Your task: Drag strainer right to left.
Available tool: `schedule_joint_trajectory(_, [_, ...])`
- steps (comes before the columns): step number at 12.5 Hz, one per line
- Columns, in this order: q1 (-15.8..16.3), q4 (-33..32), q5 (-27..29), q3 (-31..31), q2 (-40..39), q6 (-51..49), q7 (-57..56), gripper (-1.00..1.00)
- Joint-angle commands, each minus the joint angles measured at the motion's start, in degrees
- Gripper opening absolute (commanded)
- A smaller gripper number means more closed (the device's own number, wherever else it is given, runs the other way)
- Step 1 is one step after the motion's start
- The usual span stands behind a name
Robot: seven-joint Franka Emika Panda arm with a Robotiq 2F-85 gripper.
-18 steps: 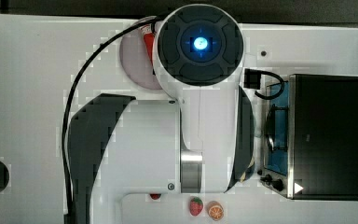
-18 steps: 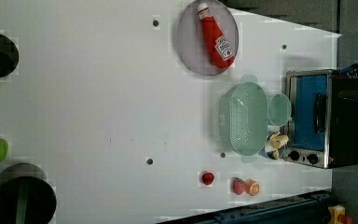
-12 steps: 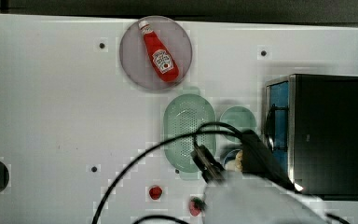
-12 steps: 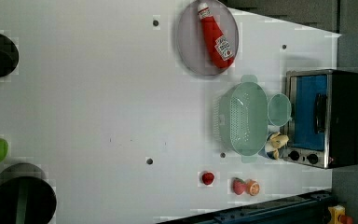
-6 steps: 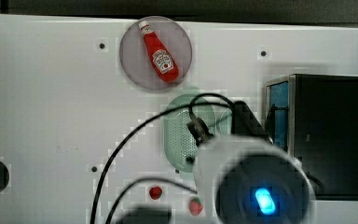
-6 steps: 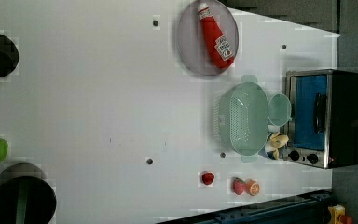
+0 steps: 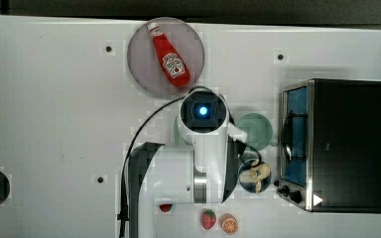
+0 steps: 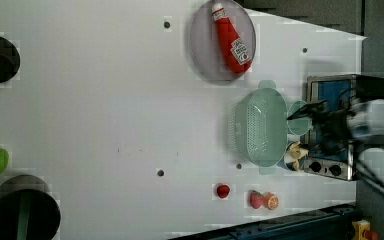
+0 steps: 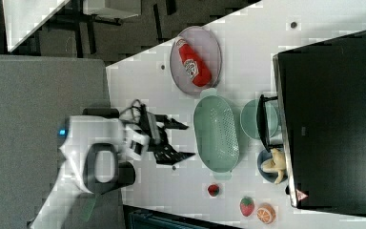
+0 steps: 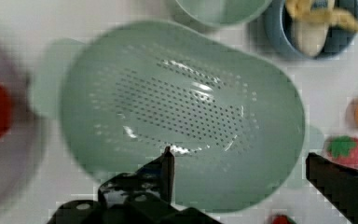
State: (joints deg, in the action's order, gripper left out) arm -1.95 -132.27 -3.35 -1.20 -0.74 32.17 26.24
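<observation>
- The black two-fingered gripper hangs above the table with its jaws spread wide and nothing between them — empty, and aimed down at the bowl below.
- Right beneath it, the wrist view looks down into the pale mint-green oval plastic strainer, so the arm seems to be lining up over it; one finger shows against the near rim, though I can't tell any contact.
- The strainer sits flat on the white table, just beside the round green plastic cup and the blue bowl holding a peeled banana.
- Beyond those stands the black toaster oven. It boxes that side in, which is likely why the drag goes away from it.
- Near one tab handle lies the round grey plate carrying a red ketchup bottle — worth keeping clear of.
- My guess: the wide jaws are set to straddle the rim before pulling.
</observation>
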Motion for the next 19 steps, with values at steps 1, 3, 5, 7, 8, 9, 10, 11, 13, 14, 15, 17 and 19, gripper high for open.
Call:
schedule_joint_trajectory(1, [0.6,-2.8,0.6,0.5,0.1,6.8,13.1,1.00])
schedule_joint_trajectory(3, [0.7,-6.3,0.6,0.1,-3.1,14.6,15.1,1.00])
schedule_joint_trajectory(5, [0.8,-9.4,0.7,-0.1,-6.4,22.0,15.2,1.00])
schedule_joint_trajectory(7, [1.1,-10.1,0.7,-0.2,-11.0,27.7,15.2,1.00])
schedule_joint_trajectory(8, [1.4,-9.5,0.7,-0.4,-13.5,29.6,15.2,1.00])
schedule_joint_trajectory(9, [1.6,-8.9,0.8,-0.9,-15.9,31.4,15.2,1.00])
schedule_joint_trajectory(10, [1.8,-8.6,1.0,-1.3,-17.5,33.2,16.1,1.00])
schedule_joint_trajectory(11, [2.1,-8.4,1.5,-1.4,-18.7,34.9,19.0,1.00])
schedule_joint_trajectory(13, [3.0,-8.4,1.8,-1.7,-19.6,35.8,23.5,1.00])
schedule_joint_trajectory(14, [3.5,-8.4,1.8,-1.9,-19.8,35.8,23.5,1.00])
schedule_joint_trajectory(15, [3.9,-8.3,1.8,-2.2,-19.8,36.1,23.5,1.00])
schedule_joint_trajectory(17, [4.7,-8.3,1.9,-2.9,-19.9,36.0,23.5,1.00])
schedule_joint_trajectory(19, [5.7,-8.1,2.3,-3.9,-19.9,35.7,23.5,1.00])
